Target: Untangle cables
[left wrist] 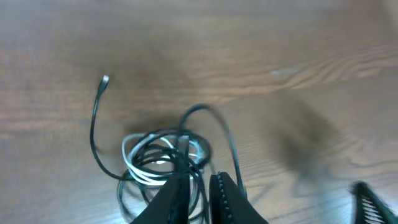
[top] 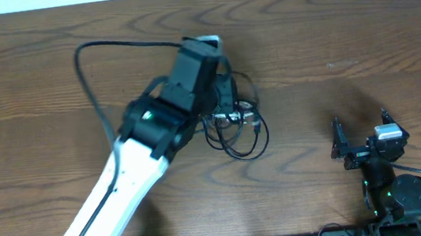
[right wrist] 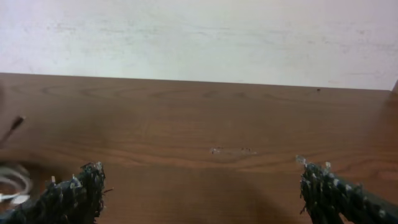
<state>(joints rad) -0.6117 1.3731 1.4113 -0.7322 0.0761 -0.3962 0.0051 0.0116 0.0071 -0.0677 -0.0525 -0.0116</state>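
Overhead, the table (top: 343,23) carries the left arm (top: 122,176), which reaches over the cables (top: 235,127), a black-and-white knot near centre. Above that knot the left gripper (left wrist: 202,186) shows a slim gap; any pinch cannot be told. Well apart, the right gripper (right wrist: 199,168) gapes wide, empty. The whole tangle lies on the table.

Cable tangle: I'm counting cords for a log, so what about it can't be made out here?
Overhead: the left arm covers the upper-left part of the tangle of thin black and white cables; crossings too small to trace.
Left wrist: motion blur; the left fingers and the bottom edge cut off the loops, and whether a cord is gripped is unclear.
Right wrist: only a blurred white loop and a dark cord end at the left edge.
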